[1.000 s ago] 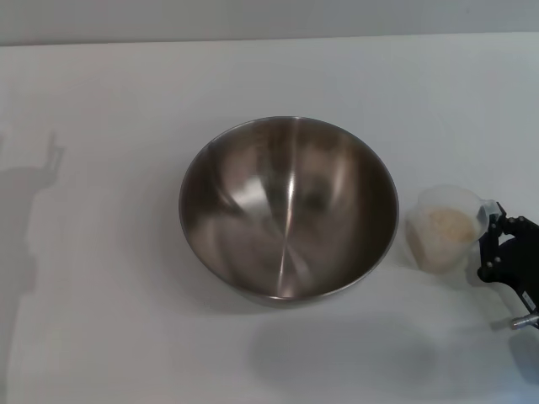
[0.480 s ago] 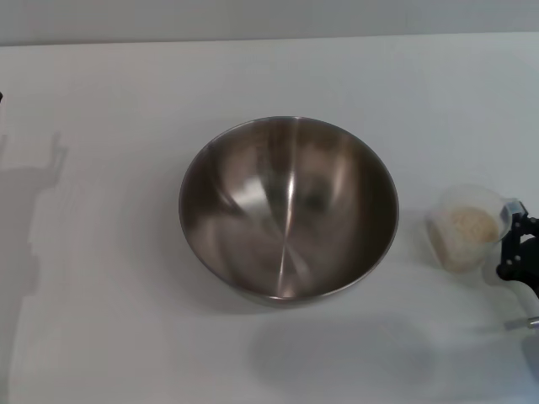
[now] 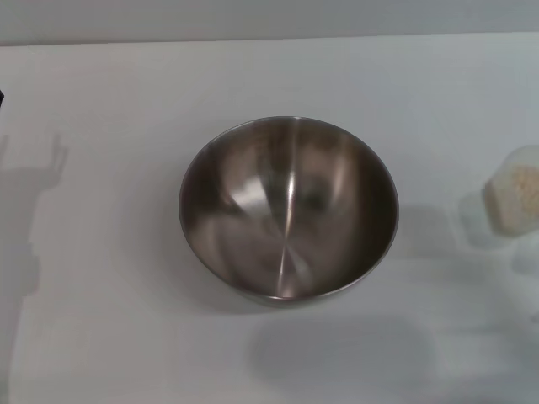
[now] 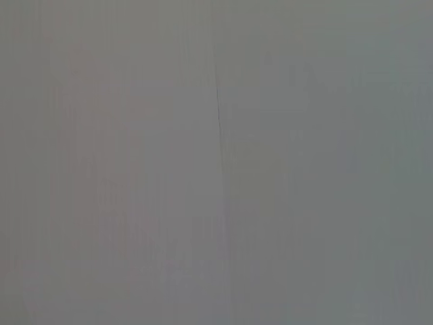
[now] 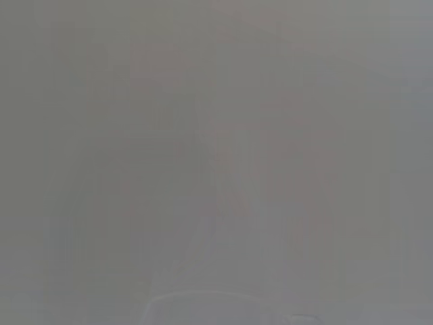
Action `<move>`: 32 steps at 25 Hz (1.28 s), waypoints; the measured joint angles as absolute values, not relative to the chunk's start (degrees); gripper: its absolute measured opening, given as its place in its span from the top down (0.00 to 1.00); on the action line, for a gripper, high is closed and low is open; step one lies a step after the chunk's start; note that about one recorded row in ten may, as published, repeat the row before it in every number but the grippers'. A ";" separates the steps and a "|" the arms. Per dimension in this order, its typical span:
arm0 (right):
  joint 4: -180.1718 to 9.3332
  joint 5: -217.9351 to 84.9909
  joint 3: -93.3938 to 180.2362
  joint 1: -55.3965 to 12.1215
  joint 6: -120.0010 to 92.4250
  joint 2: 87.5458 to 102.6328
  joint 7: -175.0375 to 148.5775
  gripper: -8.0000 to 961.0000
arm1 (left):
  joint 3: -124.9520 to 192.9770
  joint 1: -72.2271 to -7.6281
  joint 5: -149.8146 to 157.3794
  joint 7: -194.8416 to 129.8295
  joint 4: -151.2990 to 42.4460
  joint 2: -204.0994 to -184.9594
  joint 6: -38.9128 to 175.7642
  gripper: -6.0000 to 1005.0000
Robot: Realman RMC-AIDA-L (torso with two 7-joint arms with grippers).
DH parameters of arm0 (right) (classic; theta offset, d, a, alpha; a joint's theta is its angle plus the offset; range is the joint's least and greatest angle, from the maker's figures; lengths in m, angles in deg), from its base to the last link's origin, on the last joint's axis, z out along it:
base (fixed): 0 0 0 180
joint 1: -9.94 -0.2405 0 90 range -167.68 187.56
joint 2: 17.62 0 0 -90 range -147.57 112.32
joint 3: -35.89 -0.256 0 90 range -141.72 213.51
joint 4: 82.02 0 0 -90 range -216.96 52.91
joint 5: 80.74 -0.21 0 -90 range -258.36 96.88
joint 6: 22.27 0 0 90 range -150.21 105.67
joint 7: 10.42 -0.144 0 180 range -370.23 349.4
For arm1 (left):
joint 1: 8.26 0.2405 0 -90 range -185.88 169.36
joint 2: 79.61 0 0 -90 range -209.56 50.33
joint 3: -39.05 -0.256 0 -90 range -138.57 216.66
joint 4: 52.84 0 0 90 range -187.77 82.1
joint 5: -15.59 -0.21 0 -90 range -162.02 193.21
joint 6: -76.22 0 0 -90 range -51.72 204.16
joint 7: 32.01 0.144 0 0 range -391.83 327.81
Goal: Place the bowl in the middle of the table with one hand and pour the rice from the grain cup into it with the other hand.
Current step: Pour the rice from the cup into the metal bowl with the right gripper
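Observation:
The steel bowl (image 3: pixel 288 209) stands empty in the middle of the white table (image 3: pixel 126 320). The clear grain cup (image 3: pixel 515 198), holding rice (image 3: pixel 524 192), is at the right edge of the head view. It hangs above the table, with its faint shadow (image 3: pixel 473 220) apart from it to the left. The right gripper is past the right edge, out of view. Of the left arm only a dark speck (image 3: pixel 2 98) shows at the left edge. Both wrist views show only blank grey.
The left arm's shadow (image 3: pixel 34 194) lies on the table at the far left. A soft shadow (image 3: pixel 337 349) lies in front of the bowl. The table's far edge (image 3: pixel 269 39) runs along the top of the head view.
The cup has moved right and upward, off the table, toward the view's right edge. The right gripper, earlier beside the cup's handle, has left the view. The bowl has not moved.

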State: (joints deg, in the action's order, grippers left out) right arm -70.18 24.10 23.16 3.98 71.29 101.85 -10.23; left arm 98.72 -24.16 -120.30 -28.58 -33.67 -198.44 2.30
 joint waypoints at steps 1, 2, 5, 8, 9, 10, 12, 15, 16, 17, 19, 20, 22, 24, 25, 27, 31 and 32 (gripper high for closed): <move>-70.26 24.11 22.98 3.79 72.53 101.85 -10.23 0.99 | 98.72 -24.16 -120.33 -28.58 -33.67 -198.44 2.30 0.21; -70.41 24.10 22.60 2.90 74.36 101.83 -9.90 0.99 | 98.72 -24.17 -120.36 -28.58 -33.68 -198.44 2.30 0.21; -70.44 24.11 22.18 1.53 75.79 101.82 -8.54 0.99 | 98.70 -24.17 -120.40 -28.58 -33.68 -198.43 2.30 0.21; -70.37 24.10 21.69 -1.53 76.80 101.81 -5.38 0.99 | 98.64 -24.17 -120.51 -28.58 -33.68 -198.43 2.30 0.21; -70.31 24.11 21.67 -2.64 76.75 101.81 -4.52 0.99 | 98.61 -24.17 -120.54 -28.58 -33.68 -198.44 2.30 0.21; -70.31 24.13 21.75 -4.13 76.54 101.81 -3.74 0.99 | 98.62 -24.17 -120.53 -28.58 -33.68 -198.44 2.30 0.21; -70.12 24.92 22.20 -7.17 75.99 101.85 -1.23 0.99 | 98.62 -24.16 -120.38 -28.58 -33.68 -198.44 2.30 0.21; -69.29 25.95 22.37 -8.42 75.70 101.96 2.75 0.99 | 98.61 -24.08 -120.30 -28.58 -33.67 -198.44 2.31 0.21; -68.43 26.53 22.45 -8.84 75.43 101.99 5.82 0.99 | 98.62 -24.00 -120.29 -28.58 -33.62 -198.44 2.30 0.21; -66.05 27.86 22.99 -9.21 74.83 102.03 13.03 0.99 | 98.63 -23.82 -120.29 -28.58 -33.57 -198.44 2.31 0.21; -63.54 29.46 23.98 -9.20 74.51 102.05 21.38 0.99 | 98.68 -23.77 -120.28 -28.58 -33.61 -198.47 2.31 0.21; -62.43 29.95 24.49 -9.09 74.45 102.08 25.45 0.99 | 98.71 -23.77 -120.28 -28.58 -33.66 -198.49 2.31 0.21; -59.91 30.51 25.64 -8.68 74.29 102.15 36.08 0.99 | 98.73 -23.78 -120.28 -28.58 -33.69 -198.52 2.31 0.21; -57.15 30.62 26.92 -8.29 74.04 102.19 46.61 0.99 | 98.82 -23.83 -120.28 -28.58 -33.70 -198.52 2.31 0.21; -55.85 30.62 27.53 -8.08 73.93 102.19 52.13 0.99 | 98.87 -23.94 -120.28 -28.58 -33.70 -198.53 2.30 0.21; -53.67 30.66 28.50 -7.85 73.81 102.19 61.25 0.99 | 98.88 -24.06 -120.28 -28.58 -33.71 -198.51 2.31 0.21; -51.64 30.88 29.56 -7.59 73.70 102.22 72.64 0.99 | 98.80 -24.14 -120.28 -28.58 -33.75 -198.49 2.31 0.21; -50.66 31.62 29.88 -7.47 73.69 102.27 79.14 0.99 | 98.78 -24.15 -120.28 -28.58 -33.76 -198.47 2.32 0.21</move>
